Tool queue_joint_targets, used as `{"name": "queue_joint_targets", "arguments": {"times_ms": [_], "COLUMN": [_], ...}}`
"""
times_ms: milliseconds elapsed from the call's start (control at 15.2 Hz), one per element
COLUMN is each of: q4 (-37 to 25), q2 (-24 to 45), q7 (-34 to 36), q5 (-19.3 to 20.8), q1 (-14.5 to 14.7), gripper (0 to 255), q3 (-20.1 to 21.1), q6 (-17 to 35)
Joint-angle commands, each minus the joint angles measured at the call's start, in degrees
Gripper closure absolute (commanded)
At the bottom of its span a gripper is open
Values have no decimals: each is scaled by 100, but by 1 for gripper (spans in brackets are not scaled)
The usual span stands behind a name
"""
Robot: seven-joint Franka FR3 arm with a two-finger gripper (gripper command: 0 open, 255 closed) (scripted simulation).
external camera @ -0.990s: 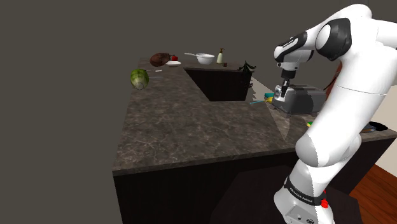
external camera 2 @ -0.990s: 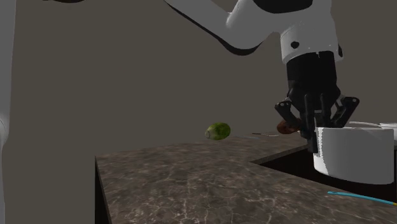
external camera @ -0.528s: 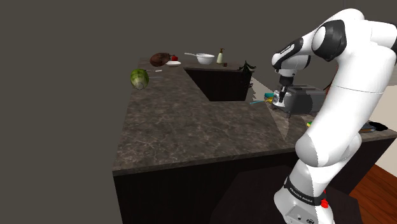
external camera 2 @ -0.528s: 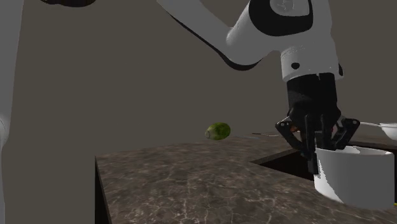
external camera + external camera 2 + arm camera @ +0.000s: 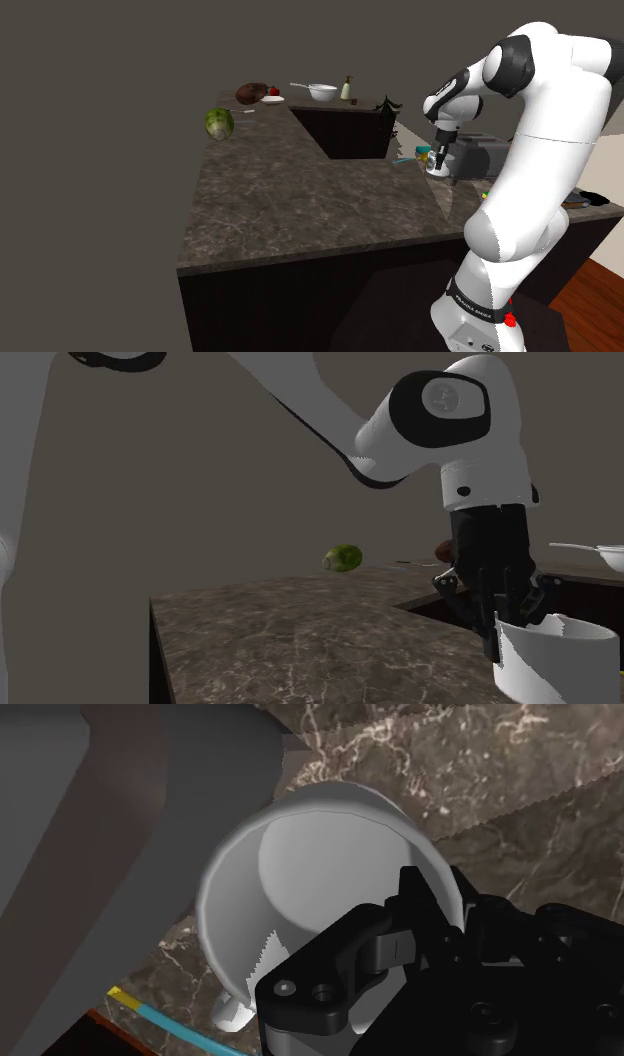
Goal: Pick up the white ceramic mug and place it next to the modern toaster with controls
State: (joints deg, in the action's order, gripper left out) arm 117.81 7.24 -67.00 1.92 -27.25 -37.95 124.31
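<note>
Dim flat light in all views, sharp focus; arm (image 5: 545, 150) brightest, worktop (image 5: 300, 200) dark, jagged shadow edge inside mug (image 5: 310, 869).

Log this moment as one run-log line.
phase: placing | gripper: shut on white mug rim | white mug: upright, beside toaster | set down: cannot tell

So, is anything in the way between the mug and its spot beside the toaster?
Nothing visible does. The claw clasps the white mug by its rim, low over the dark countertop, right beside the grey toaster.
</note>
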Motion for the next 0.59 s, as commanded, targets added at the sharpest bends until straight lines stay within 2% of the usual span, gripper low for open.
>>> {"name": "queue_joint_targets", "arguments": {"times_ms": [0, 396, 528], "q4": [68, 259, 259], "q2": [103, 390, 390], "q7": [-37, -150, -150], "q5": [-72, -282, -281], "q1": [-20, -82, -83], "gripper": [255, 255, 255], "q3": [10, 61, 62], "q6": [155, 580, 580]}}
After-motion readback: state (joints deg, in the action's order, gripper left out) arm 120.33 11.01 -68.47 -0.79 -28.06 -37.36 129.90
